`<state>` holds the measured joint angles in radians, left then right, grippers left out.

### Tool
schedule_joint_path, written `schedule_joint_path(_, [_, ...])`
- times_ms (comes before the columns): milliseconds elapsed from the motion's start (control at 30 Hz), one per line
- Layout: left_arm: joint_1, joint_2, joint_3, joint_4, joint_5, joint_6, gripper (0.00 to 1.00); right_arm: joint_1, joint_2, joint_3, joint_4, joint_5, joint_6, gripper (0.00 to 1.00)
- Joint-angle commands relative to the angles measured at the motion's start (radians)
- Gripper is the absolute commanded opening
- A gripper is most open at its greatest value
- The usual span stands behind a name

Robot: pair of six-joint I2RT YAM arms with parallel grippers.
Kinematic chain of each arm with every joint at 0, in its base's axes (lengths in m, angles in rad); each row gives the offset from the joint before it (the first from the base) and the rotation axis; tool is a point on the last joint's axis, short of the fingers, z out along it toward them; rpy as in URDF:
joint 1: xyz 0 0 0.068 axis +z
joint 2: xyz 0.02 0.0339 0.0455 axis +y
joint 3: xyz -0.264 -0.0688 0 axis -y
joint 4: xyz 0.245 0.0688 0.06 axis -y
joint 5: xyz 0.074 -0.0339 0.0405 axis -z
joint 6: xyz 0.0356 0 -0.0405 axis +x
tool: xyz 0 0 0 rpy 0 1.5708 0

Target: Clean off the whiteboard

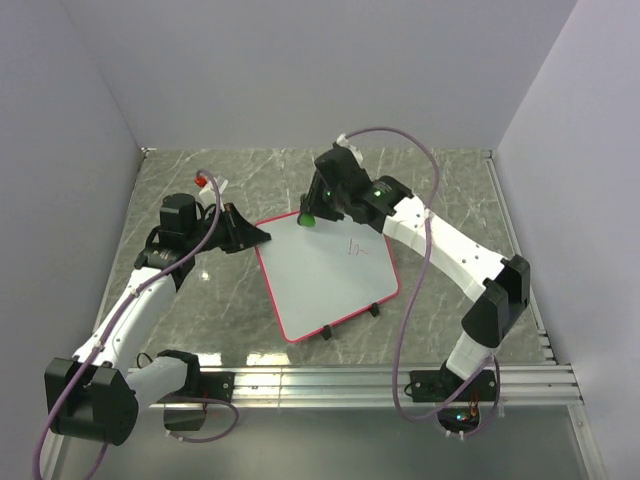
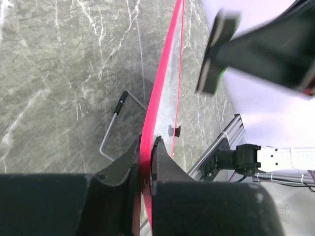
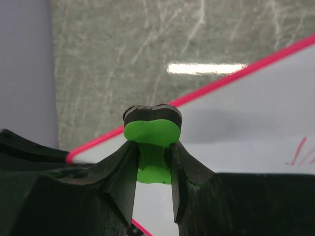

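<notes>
L hand (image 2: 145, 148) clamps whiteboard (image 1: 320, 280) edge; R hand (image 3: 152, 147), tilted down, pinches eraser (image 3: 150, 130).

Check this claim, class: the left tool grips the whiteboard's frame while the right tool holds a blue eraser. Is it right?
Not quite. The eraser in the right tool is green, not blue; the right wrist view shows it. The left tool does grip the whiteboard by its frame.

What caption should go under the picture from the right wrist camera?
Right gripper clamps a green eraser over the whiteboard, red scribble off to one side.
</notes>
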<state>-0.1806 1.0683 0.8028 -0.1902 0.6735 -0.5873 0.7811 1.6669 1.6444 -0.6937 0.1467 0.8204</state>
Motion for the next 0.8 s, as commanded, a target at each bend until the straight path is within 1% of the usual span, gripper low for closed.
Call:
schedule_joint_path(0, [-0.020, 0.027, -0.021, -0.107, -0.118, 0.139, 0.00, -0.017, 0.056, 0.091, -0.064, 0.007, 0.011, 0.00])
schedule_joint_path(100, [-0.022, 0.022, -0.021, -0.107, -0.117, 0.141, 0.00, -0.034, 0.050, 0.019, -0.037, -0.007, 0.040, 0.00])
schedule_joint_path(133, [-0.022, 0.022, -0.020, -0.109, -0.118, 0.142, 0.00, -0.040, 0.036, -0.051, -0.027, -0.009, 0.052, 0.00])
schedule_joint_path(200, [-0.022, 0.021, -0.019, -0.114, -0.118, 0.144, 0.00, -0.072, 0.016, -0.136, 0.000, -0.012, 0.066, 0.00])
schedule_joint_path(233, [-0.022, 0.021, -0.020, -0.114, -0.118, 0.145, 0.00, -0.085, -0.010, -0.231, 0.013, -0.021, 0.080, 0.00])
schedule_joint_path(267, [-0.022, 0.019, -0.019, -0.115, -0.117, 0.145, 0.00, -0.100, -0.027, -0.285, 0.043, -0.027, 0.088, 0.00])
schedule_joint_path(300, [-0.023, 0.018, -0.019, -0.117, -0.117, 0.145, 0.00, -0.135, -0.062, -0.393, 0.062, -0.032, 0.092, 0.00])
schedule_joint_path(367, [-0.023, 0.019, -0.017, -0.117, -0.117, 0.147, 0.00, -0.170, -0.100, -0.504, 0.115, -0.045, 0.111, 0.00])
schedule_joint_path(500, [-0.026, 0.022, -0.017, -0.117, -0.111, 0.149, 0.00, -0.246, -0.171, -0.754, 0.163, -0.050, 0.131, 0.00])
schedule_joint_path(633, [-0.028, 0.033, -0.019, -0.111, -0.101, 0.149, 0.00, -0.283, -0.203, -0.862, 0.194, -0.070, 0.149, 0.00])
schedule_joint_path(767, [-0.026, 0.036, -0.020, -0.107, -0.097, 0.149, 0.00, -0.281, -0.219, -0.838, 0.192, -0.070, 0.137, 0.00])
